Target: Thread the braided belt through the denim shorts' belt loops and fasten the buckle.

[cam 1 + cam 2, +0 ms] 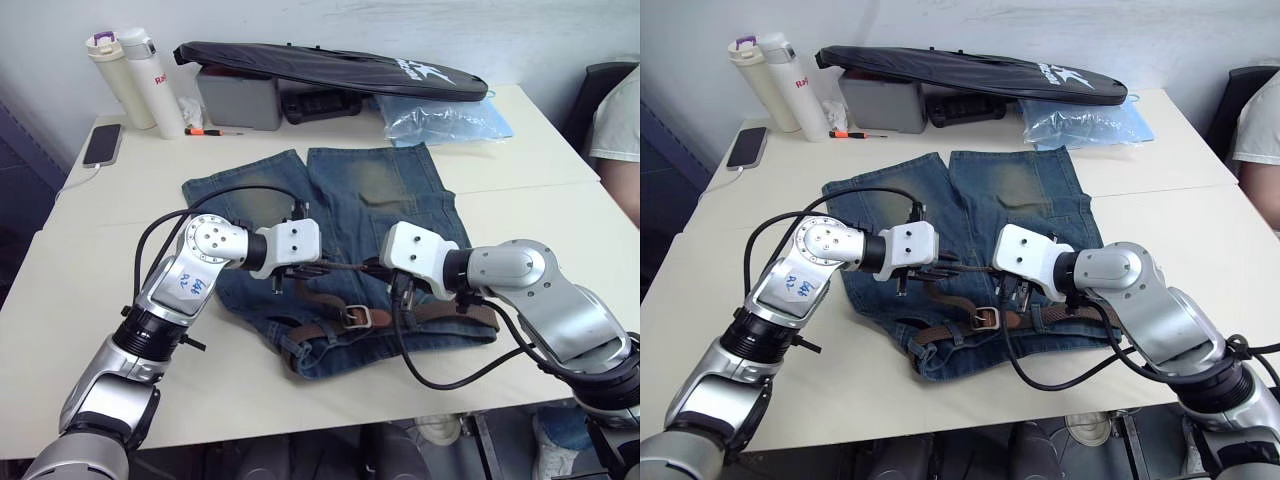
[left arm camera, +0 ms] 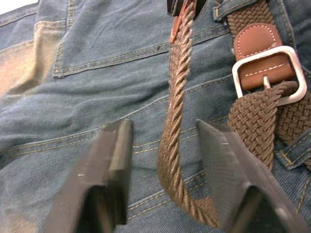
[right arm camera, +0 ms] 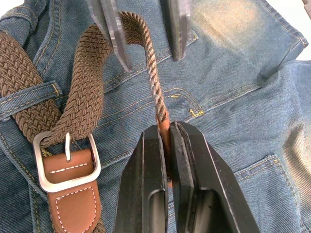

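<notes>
A pale table point(image 1: 300, 400) stands against a white wall point(image 1: 300, 20).

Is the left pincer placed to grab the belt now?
Probably yes: the left pincer is closing with the belt running between its fingers, nothing blocking. The right pincer grips the belt's end.

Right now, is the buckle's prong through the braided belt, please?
Yes: the prong sits across the buckle, with the braided belt passing through the frame.

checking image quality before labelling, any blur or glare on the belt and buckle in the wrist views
Left wrist view: braided belt weave and silver buckle are sharp, the buckle evenly lit; the left gripper fingers look soft up close. Right wrist view: the right gripper is crisp, shut on the belt's leather end.
</notes>
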You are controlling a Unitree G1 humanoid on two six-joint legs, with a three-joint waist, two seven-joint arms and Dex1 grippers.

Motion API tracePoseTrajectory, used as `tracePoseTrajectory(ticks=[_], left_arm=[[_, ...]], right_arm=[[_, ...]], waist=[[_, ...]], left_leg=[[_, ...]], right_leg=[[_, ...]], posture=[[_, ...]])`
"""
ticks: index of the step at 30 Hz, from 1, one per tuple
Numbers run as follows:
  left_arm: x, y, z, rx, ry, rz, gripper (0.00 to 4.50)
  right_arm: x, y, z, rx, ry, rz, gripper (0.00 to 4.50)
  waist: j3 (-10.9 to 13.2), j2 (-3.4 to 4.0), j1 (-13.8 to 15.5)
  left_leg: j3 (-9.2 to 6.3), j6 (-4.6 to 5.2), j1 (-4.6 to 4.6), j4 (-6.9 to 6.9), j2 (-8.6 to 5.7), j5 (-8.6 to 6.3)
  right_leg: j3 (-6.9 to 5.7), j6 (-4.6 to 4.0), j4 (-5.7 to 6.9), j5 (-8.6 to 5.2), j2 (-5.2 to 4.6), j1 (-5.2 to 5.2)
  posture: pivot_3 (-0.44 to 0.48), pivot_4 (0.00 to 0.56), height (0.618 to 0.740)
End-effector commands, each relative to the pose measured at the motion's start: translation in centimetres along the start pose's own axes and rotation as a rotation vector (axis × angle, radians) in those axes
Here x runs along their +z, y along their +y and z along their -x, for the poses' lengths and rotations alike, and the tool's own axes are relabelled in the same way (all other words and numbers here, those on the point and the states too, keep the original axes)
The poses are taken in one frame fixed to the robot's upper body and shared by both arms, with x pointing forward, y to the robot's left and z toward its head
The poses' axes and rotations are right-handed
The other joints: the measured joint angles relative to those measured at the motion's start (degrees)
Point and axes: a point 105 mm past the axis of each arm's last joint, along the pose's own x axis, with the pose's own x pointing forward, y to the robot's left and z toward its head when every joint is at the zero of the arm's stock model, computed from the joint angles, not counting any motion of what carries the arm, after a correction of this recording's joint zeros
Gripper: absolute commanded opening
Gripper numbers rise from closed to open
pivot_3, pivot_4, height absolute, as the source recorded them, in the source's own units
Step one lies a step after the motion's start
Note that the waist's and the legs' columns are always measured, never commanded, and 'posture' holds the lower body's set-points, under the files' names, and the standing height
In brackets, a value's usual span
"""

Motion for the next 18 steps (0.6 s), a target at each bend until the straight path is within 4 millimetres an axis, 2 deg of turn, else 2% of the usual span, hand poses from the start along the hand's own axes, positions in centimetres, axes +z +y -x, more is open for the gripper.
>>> tracePoseTrajectory(ticks=[1,6,7,9,11,15,16,18], left_arm=[[1.5,0.7,0.3,0.015,-0.043,-0.029,0.1],[0.6,0.8,0.7,0.032,-0.018,-0.027,0.1],[0.5,0.9,0.8,0.036,-0.012,-0.029,0.0],[0.2,1.0,0.9,0.047,-0.004,-0.035,0.0],[0.0,1.0,1.1,0.057,0.003,-0.044,0.0],[-0.4,1.2,1.4,0.077,0.006,-0.042,0.0],[-0.5,1.3,1.4,0.081,0.008,-0.043,0.0],[-0.6,1.3,1.5,0.083,0.01,-0.047,0.0]], right_arm=[[1.4,0.0,0.4,-0.013,-0.045,0.042,0.0],[1.5,0.1,1.1,-0.013,-0.052,0.011,0.0],[1.5,0.1,1.4,-0.011,-0.054,0.006,0.86],[1.1,0.4,2.2,0.006,-0.037,0.008,1.7],[0.6,0.8,3.1,0.017,-0.011,0.014,2.35],[-0.6,1.7,4.3,0.021,0.045,0.051,4.2],[-1.2,2.1,4.5,0.026,0.076,0.072,4.4],[-2.3,3.5,4.5,0.047,0.108,0.083,4.4]], waist=[[0.0,0.01,0.0],[0.0,0.0,0.1],[0.0,0.0,0.1],[0.0,0.01,0.1],[0.0,0.01,0.2],[0.0,0.0,0.1],[0.0,0.0,0.1],[0.0,-0.01,0.2]], left_leg=[[0.0,0.0,0.0,0.0,0.0,0.0],[0.0,-0.06,0.0,0.0,0.0,0.04],[0.0,-0.06,0.0,0.0,0.0,0.04],[0.0,-0.06,0.0,0.0,0.0,0.04],[0.0,-0.06,0.0,0.0,0.0,0.04],[0.04,-0.01,0.01,0.03,-0.01,0.01],[0.03,0.04,0.03,0.02,-0.01,-0.02],[0.03,0.04,0.03,-0.01,-0.01,-0.01]], right_leg=[[0.01,0.0,0.0,0.0,0.0,0.0],[0.01,0.0,0.0,0.0,-0.01,0.0],[0.01,0.0,0.0,0.0,-0.01,0.0],[0.01,0.0,0.0,0.0,-0.01,0.0],[0.01,0.0,0.01,0.0,-0.01,0.0],[0.03,0.0,0.01,0.0,-0.02,0.02],[0.04,0.0,0.02,0.0,-0.01,0.02],[0.03,0.0,0.01,0.0,0.0,0.01]], posture=[[0.0,0.15,0.74],[0.0,0.15,0.74],[0.0,0.15,0.74],[0.0,0.15,0.74],[0.0,0.15,0.74],[0.0,0.15,0.74],[0.0,0.15,0.74],[0.0,0.15,0.74]])
